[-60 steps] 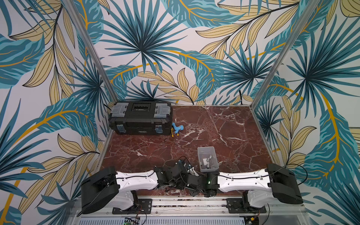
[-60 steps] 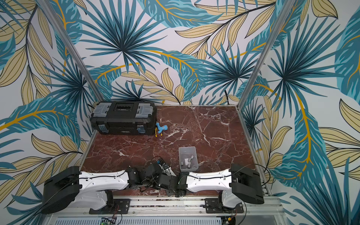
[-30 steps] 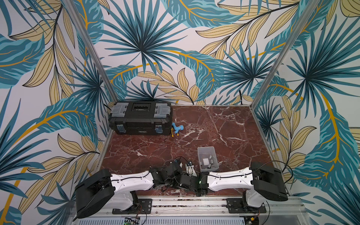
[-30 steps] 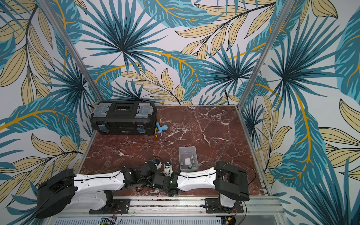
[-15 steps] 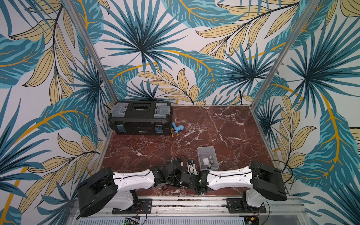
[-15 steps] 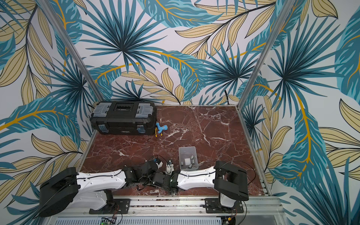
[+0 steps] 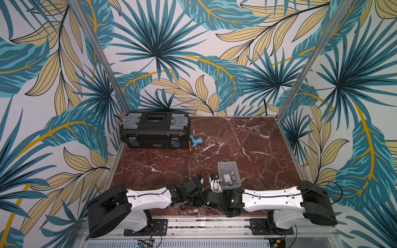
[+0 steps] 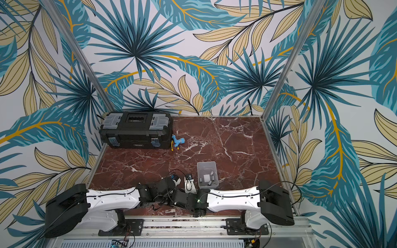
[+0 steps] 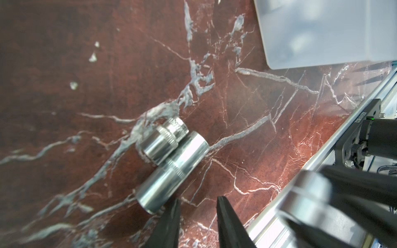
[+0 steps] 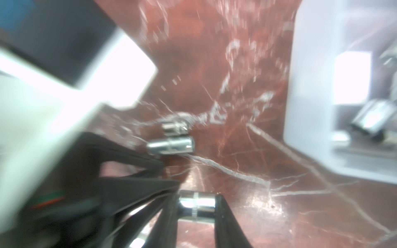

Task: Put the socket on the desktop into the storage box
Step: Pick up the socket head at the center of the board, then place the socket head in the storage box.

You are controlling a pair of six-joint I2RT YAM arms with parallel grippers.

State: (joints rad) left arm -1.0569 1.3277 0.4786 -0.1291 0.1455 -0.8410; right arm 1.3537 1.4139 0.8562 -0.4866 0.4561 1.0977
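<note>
Right gripper (image 10: 196,196) clamped on short chrome steel socket (image 10: 197,206), low near the front edge of the dark red-brown marble-patterned desktop (image 9: 86,85).
Left gripper (image 9: 198,199): jaws slightly apart and empty, tips just beside a longer chrome socket (image 9: 171,171) lying against a stubbier chrome socket (image 9: 163,141). Pale grey lidless plastic storage box (image 7: 221,169) is nearby and holds other sockets (image 10: 371,120).

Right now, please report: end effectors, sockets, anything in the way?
Right end effector shut on a socket. Left end effector open, empty, at two touching sockets on the desktop. Storage box holds other sockets; route to it looks clear.
</note>
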